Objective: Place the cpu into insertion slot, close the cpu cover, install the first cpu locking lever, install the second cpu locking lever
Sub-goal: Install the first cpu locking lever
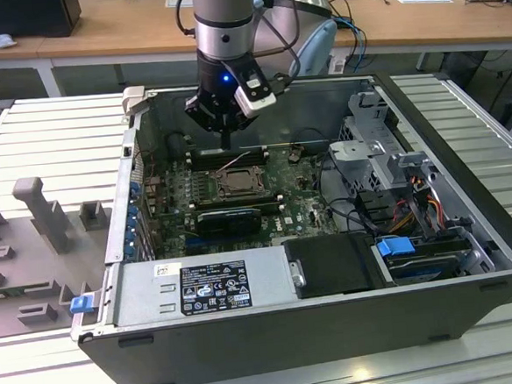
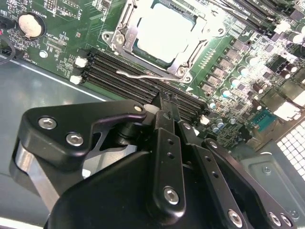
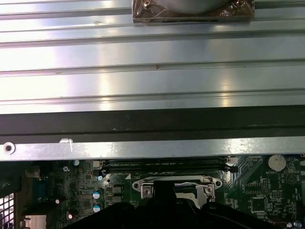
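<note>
From my remote station I see the gripper (image 1: 225,144) hanging inside the open computer case (image 1: 474,300), just above the black memory slots (image 2: 124,76) and a little back from the insertion slot (image 1: 238,184). Its fingers (image 2: 167,117) are pressed together with nothing between them. In the second wrist view the cpu (image 2: 164,31) lies flat in the slot, its pale face showing through the cut-out of the cpu cover (image 2: 186,62), which lies folded down over it. A thin wire locking lever (image 2: 136,75) runs along the edge of the slot nearest the memory slots, with its curled end sticking out.
</note>
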